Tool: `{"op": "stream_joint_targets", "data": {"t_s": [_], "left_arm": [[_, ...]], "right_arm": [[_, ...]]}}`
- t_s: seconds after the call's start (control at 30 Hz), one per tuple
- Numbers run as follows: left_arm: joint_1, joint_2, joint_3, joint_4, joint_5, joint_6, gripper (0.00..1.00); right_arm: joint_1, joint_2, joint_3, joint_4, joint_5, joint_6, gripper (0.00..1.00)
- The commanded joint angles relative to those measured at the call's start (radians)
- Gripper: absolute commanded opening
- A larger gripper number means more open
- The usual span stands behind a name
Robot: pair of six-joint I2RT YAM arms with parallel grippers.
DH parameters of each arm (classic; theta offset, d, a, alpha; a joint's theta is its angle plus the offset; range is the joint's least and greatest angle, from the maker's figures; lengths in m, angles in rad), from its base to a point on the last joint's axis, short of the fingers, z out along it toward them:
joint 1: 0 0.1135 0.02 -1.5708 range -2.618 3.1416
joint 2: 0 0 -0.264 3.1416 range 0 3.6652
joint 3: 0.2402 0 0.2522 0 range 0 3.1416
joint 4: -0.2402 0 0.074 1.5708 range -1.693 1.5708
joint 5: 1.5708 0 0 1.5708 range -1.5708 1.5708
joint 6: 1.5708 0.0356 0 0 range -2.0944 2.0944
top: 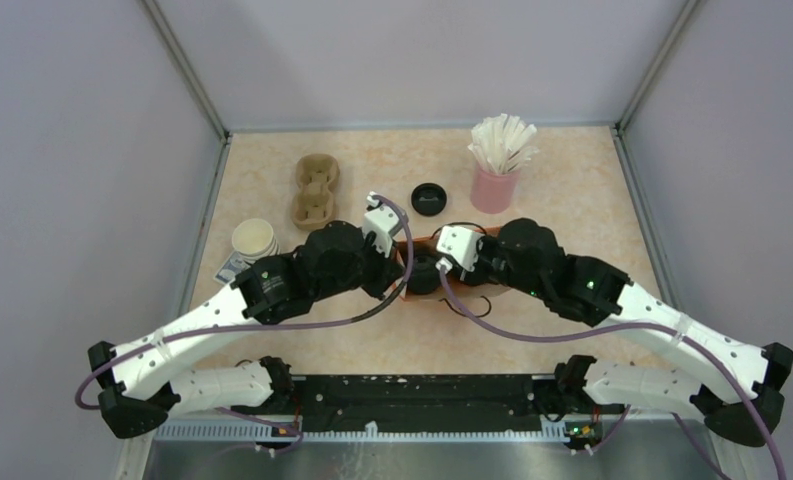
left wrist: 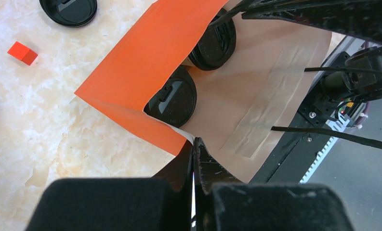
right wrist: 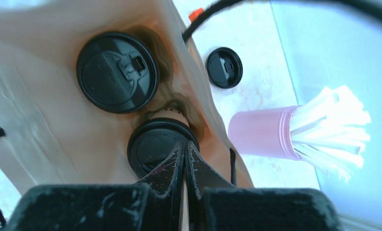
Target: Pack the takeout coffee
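Where our left gripper (left wrist: 194, 145) pinches the rim of the orange paper bag (left wrist: 150, 62), fingers pressed together, a tug could tear it. Item: our right gripper (right wrist: 184, 147), closed tight at the same mouth; paper between, we cannot tell. Inside stand two black-lidded paper takeout coffee cups (right wrist: 116, 72); slack could tip them. Beyond, the pink cup of white straws (right wrist: 261, 132) risks a knock.
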Motion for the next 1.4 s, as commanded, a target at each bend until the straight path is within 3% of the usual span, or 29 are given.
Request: {"op": "stream_joint_targets", "data": {"t_s": [0.0, 0.47, 0.73, 1.37], "left_arm": [[0.008, 0.005, 0.050, 0.025, 0.003, -0.025, 0.00], [0.077, 0.034, 0.099, -0.016, 0.058, -0.109, 0.00], [0.142, 0.082, 0.161, -0.066, 0.128, -0.138, 0.00], [0.241, 0.233, 0.363, -0.236, 0.157, -0.190, 0.00]], "right_arm": [[-0.009, -0.025, 0.081, 0.001, -0.066, 0.063, 0.00], [-0.010, -0.053, 0.163, 0.086, -0.168, 0.134, 0.00], [-0.010, -0.031, 0.281, 0.175, -0.049, 0.318, 0.00], [-0.009, -0.085, 0.263, 0.155, 0.130, 0.508, 0.00]]}}
